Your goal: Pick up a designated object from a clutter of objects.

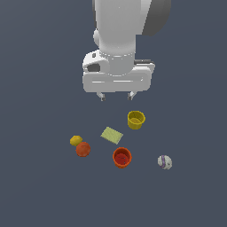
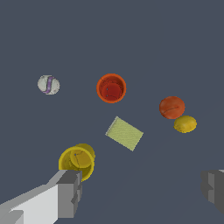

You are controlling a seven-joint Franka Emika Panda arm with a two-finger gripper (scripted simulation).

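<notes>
The gripper is hovering with jaws spread and empty; the yellow cup is standing below, toward the exterior view's right.

Yellow cup — bright, a shade darker inside. Red-orange cup with a deeper red interior. The square pad is pale green, finely textured. Yellow ball, orange ball, and a white ball streaked purple — all on dark slate-blue ground. The gripper is white, its fingertips grey.

white panda arm pointing straight down, gripper raised, fingers spread wide, holding nothing
</notes>
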